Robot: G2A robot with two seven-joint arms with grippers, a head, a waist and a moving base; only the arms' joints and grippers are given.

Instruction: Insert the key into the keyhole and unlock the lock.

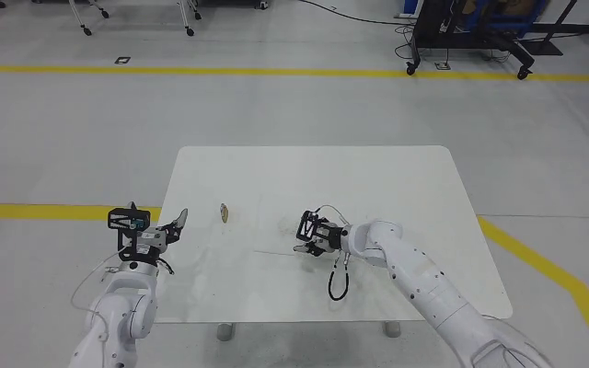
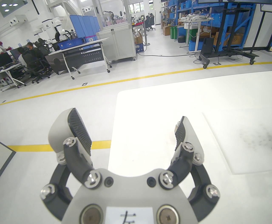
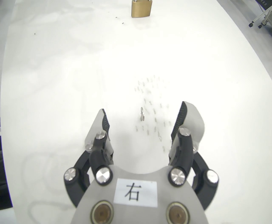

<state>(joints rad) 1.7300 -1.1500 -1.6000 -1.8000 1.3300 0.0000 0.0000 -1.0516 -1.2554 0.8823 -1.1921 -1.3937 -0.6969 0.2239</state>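
Note:
A brass padlock [image 3: 141, 9] lies on the white table [image 1: 386, 184], left of the middle [image 1: 225, 213]. A small silver key [image 3: 142, 114] rests on a scuffed patch of the table, standing on its edge. My right gripper [image 3: 143, 109] hovers low over it, open, with the key between its fingertips and touching neither pad. In the top view this gripper [image 1: 304, 235] is right of the padlock and pointing toward it. My left gripper [image 2: 127, 114] is open and holds nothing. It sits at the table's left edge [image 1: 175, 225].
A black cable loop [image 1: 338, 281] hangs from the right arm over the table's front part. A thin pale mat [image 2: 244, 137] covers part of the tabletop. Yellow floor lines [image 1: 55, 212] run around the table, and desks and racks stand far behind.

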